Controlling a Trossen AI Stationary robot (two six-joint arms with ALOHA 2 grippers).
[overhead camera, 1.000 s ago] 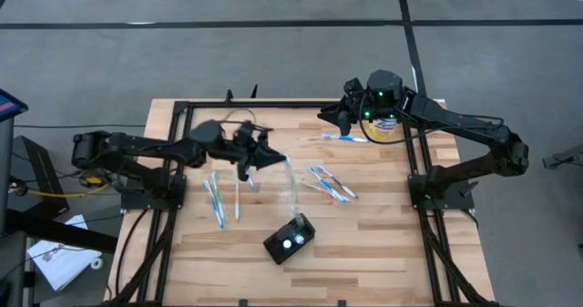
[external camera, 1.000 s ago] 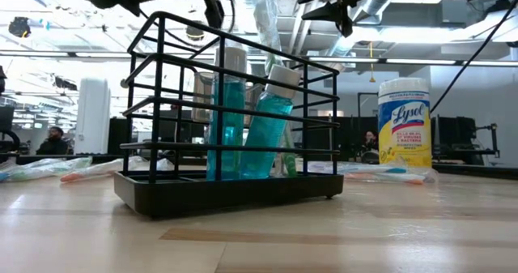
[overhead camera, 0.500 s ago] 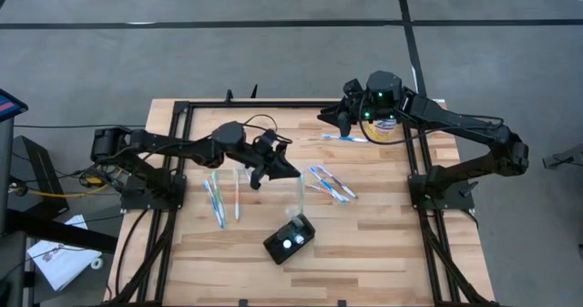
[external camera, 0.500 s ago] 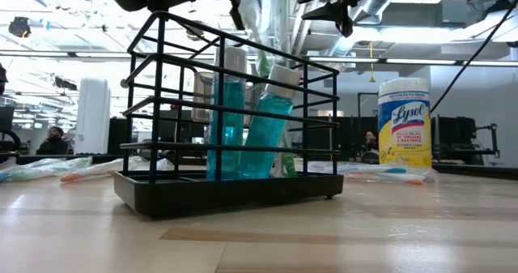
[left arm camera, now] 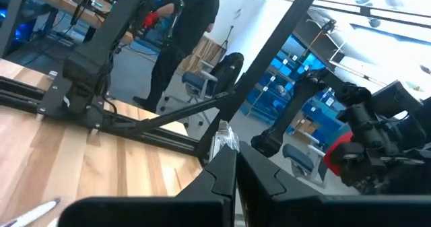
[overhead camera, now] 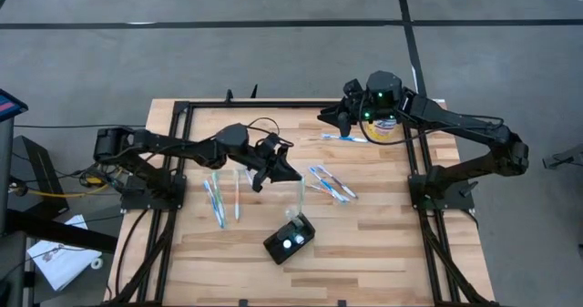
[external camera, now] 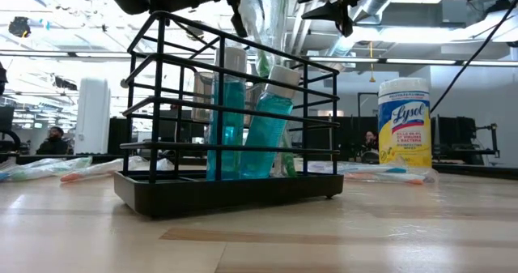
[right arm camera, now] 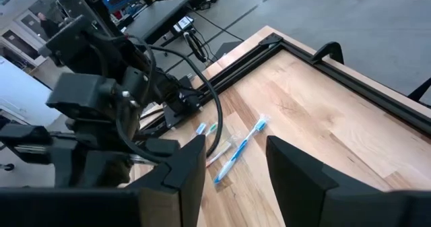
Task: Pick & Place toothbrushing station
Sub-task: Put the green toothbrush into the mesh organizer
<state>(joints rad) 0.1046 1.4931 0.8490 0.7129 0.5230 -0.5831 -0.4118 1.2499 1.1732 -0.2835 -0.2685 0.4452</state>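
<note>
Fingers of your left gripper [overhead camera: 290, 176] are pinched together on a clear-wrapped toothbrush [overhead camera: 299, 196], whose free end hangs down toward the toothbrushing station [overhead camera: 290, 240]. That black wire holder sits just below and ahead of the gripper, near the table's [overhead camera: 364, 243] front edge, with two blue tubes [external camera: 243, 123] leaning inside it. Bare wood lies open to either side of the holder. Loose toothbrushes [overhead camera: 221, 198] lie beneath your left arm, more [overhead camera: 329, 183] just beyond the gripper. Your left arm reaches out long and high over the table. Your right gripper [overhead camera: 335, 116] waits at the far edge beside the wipes canister [overhead camera: 386, 128], fingers spread apart, holding nothing.
</note>
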